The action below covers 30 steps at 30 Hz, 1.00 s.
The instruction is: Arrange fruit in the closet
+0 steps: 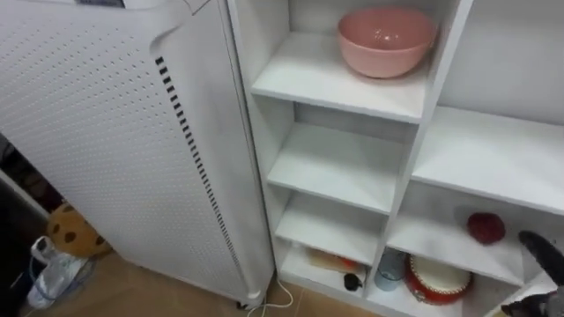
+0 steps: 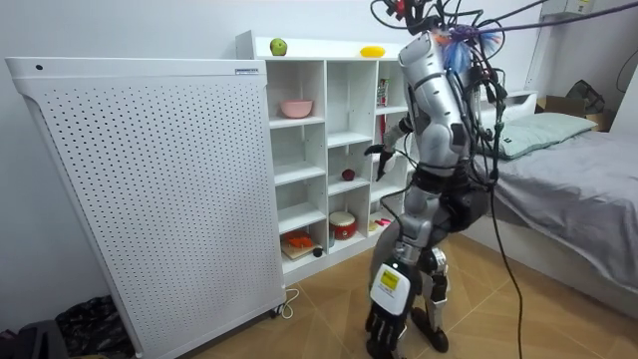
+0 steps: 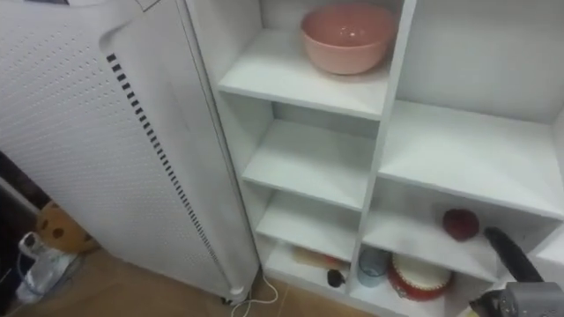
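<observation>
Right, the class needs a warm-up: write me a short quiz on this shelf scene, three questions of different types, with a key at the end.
1. True or false: the pink bowl sits on the same shelf as the red fruit.
2. In the room view, what lies on top of the white shelf unit?
A) a green fruit and a yellow fruit
B) the pink bowl
C) a red and white tub
3. Fill the gap: in the eye views the robot's right hand is just to the ___ of the red fruit.

Key
1. False: the bowl is on a higher shelf, one column to the left.
2. A
3. right
</observation>
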Available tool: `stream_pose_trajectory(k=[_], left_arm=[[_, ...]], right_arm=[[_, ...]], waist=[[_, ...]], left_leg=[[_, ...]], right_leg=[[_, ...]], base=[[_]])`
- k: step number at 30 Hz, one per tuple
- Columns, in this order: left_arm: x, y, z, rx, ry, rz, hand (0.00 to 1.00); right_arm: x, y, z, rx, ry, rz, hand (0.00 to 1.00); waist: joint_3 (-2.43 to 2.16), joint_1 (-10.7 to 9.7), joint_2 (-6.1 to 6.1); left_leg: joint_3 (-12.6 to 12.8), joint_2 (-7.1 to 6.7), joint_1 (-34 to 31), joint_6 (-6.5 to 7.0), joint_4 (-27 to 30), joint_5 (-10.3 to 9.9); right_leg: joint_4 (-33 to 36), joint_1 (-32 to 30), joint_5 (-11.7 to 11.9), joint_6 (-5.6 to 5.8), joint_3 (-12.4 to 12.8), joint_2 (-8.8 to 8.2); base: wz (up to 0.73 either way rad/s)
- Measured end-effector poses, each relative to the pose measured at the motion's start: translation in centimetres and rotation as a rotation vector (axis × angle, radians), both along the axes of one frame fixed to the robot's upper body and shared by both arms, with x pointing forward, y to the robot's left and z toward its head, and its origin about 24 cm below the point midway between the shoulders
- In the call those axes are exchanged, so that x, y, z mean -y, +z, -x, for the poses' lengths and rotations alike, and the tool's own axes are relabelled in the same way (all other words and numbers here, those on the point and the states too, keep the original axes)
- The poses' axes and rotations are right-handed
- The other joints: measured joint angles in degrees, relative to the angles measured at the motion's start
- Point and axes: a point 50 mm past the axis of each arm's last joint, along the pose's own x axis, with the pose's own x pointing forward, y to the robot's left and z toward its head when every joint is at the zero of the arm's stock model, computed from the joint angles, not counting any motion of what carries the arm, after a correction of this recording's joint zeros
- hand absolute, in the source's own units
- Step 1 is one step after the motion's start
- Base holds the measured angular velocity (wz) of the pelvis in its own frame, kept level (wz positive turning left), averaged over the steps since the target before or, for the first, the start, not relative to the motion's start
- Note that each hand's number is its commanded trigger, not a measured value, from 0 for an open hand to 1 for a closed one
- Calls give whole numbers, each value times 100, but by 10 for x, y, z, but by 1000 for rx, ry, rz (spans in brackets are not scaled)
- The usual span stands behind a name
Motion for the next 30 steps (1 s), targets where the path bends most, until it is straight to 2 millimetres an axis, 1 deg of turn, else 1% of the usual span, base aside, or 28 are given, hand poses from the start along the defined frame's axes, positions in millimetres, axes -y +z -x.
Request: stream_pose_trajectory(k=[2, 3, 5, 6, 8, 9, 10, 11, 12, 13, 14, 15, 16, 18, 20, 21, 22, 23, 24, 26, 27, 29, 30], left_arm=[[-5, 0, -1, -6, 29, 1, 0], [-6, 0, -1, -5, 35, 0, 0], [-8, -1, 1, -10, 44, -4, 0], [-9, -1, 3, -16, 42, -8, 0], [-10, -2, 6, -36, 19, -31, 0], [-11, -2, 7, -36, 21, -33, 0], [-12, -1, 6, -28, 28, -39, 0], [-13, -1, 6, -21, 31, -46, 0], [-14, -1, 6, -21, 25, -52, 0], [-14, -1, 8, -20, 36, -57, 0], [-13, -1, 11, -25, 44, -58, 0], [-12, -2, 13, -25, 51, -59, 0], [-11, -2, 15, -23, 71, -61, 0], [-11, -2, 16, -9, 106, -59, 0], [-12, -3, 18, -8, 113, -61, 0], [-12, -4, 20, -14, 115, -62, 0], [-12, -4, 23, -26, 127, -63, 0], [-13, -5, 27, -41, 142, -64, 0], [-12, -5, 29, -50, 147, -64, 0], [-10, -8, 36, -79, 186, -54, 0], [-10, -8, 38, -88, 191, -51, 0], [-10, -9, 44, -114, 197, -44, 0], [-10, -9, 46, -123, 198, -41, 0]], right_arm=[[2, -29, 23, -62, -10, -13, 0], [2, -37, 30, -84, -13, -19, 0], [-5, -65, 55, -145, 0, -39, 0], [-8, -73, 61, -161, 10, -41, 0], [-23, -106, 95, -243, 43, -63, 0], [-27, -114, 105, -264, 46, -74, 0], [-34, -130, 127, -307, 45, -101, 0], [-41, -144, 152, -362, 42, -123, 0], [-44, -150, 163, -387, 52, -126, 0], [-51, -161, 187, -459, 91, -120, 0], [-56, -168, 207, -518, 132, -113, 0], [-59, -171, 216, -542, 151, -112, 0], [-62, -175, 231, -571, 161, -123, 0], [-69, -180, 252, -604, 144, -150, 0], [-71, -183, 264, -619, 140, -161, 0], [-72, -183, 268, -624, 148, -161, 0], [-75, -184, 274, -638, 170, -159, 0], [-78, -185, 276, -654, 202, -158, 0], [-79, -186, 278, -665, 216, -158, 0], [-85, -188, 285, -690, 263, -173, 0], [-87, -188, 286, -694, 275, -176, 0], [-92, -190, 293, -720, 338, -180, 0], [-93, -190, 295, -728, 354, -182, 0]], waist=[[-2, -52, -2], [-11, -85, -20], [-35, -263, -36], [-43, -311, -45], [-120, -463, -106], [-141, -495, -116], [-163, -527, -140], [-168, -612, -152], [-175, -645, -155], [-202, -665, -169], [-211, -756, -170], [-212, -813, -169], [-220, -913, -175], [-250, -1065, -200], [-258, -1134, -197], [-259, -1147, -190], [-299, -1230, -180], [-302, -1282, -156], [-295, -1302, -148], [-296, -1425, -145], [-294, -1437, -143], [-284, -1533, -143], [-281, -1546, -146]], left_leg=[[7, -15, 396, -6, -218, -3], [5, -24, 484, -6, -288, -3], [-28, -21, 803, -32, -531, 12], [-13, -17, 888, -38, -603, 16], [13, -4, 1235, -59, -880, 28], [12, -1, 1318, -60, -919, 29], [20, 4, 1500, -69, -1011, 27], [26, -14, 1715, -76, -1138, 27], [30, -22, 1827, -78, -1208, 28], [63, -35, 2069, -92, -1382, 38], [106, -42, 2268, -93, -1495, 39], [120, -50, 2368, -95, -1546, 40], [176, -75, 2521, -104, -1647, 44], [247, -74, 2772, -125, -1792, 50], [319, -59, 2985, -144, -1911, 46], [336, -54, 3059, -151, -1931, 40], [336, -50, 3127, -155, -1955, 34], [340, -53, 3239, -155, -2019, 34], [340, -55, 3303, -155, -2050, 34], [338, -65, 3501, -156, -2143, 34], [338, -65, 3528, -156, -2157, 34], [345, -26, 3607, -157, -2166, 35], [358, -25, 3639, -158, -2179, 34]], right_leg=[[-233, 399, 59, 45, -32, 29], [-291, 482, 71, 54, -31, 35], [-657, 862, 148, 97, -62, 135], [-747, 961, 174, 103, -65, 163], [-1123, 1345, 265, 134, -111, 252], [-1212, 1435, 287, 150, -116, 276], [-1365, 1622, 322, 163, -110, 316], [-1480, 1824, 330, 177, -89, 325], [-1538, 1921, 337, 190, -63, 333], [-1669, 2119, 352, 216, -15, 348], [-1802, 2310, 363, 234, 28, 369], [-1859, 2412, 372, 246, 48, 381], [-1933, 2536, 377, 255, 92, 394], [-2007, 2726, 390, 253, 193, 424], [-2055, 2888, 409, 255, 224, 442], [-2071, 2940, 412, 253, 248, 449], [-2117, 3009, 427, 257, 259, 463], [-2127, 3076, 435, 255, 296, 473], [-2134, 3122, 439, 252, 325, 481], [-2139, 3259, 440, 252, 356, 487], [-2136, 3273, 440, 252, 363, 487], [-2135, 3301, 440, 252, 379, 491], [-2133, 3316, 440, 252, 409, 495]], base=[[-2], [7], [2], [-5], [-2], [0], [0], [0], [-7], [-15], [-18], [-14], [-20], [-23], [-20], [-19], [-14], [-13], [-18], [-10], [-4], [-5], [-11]])
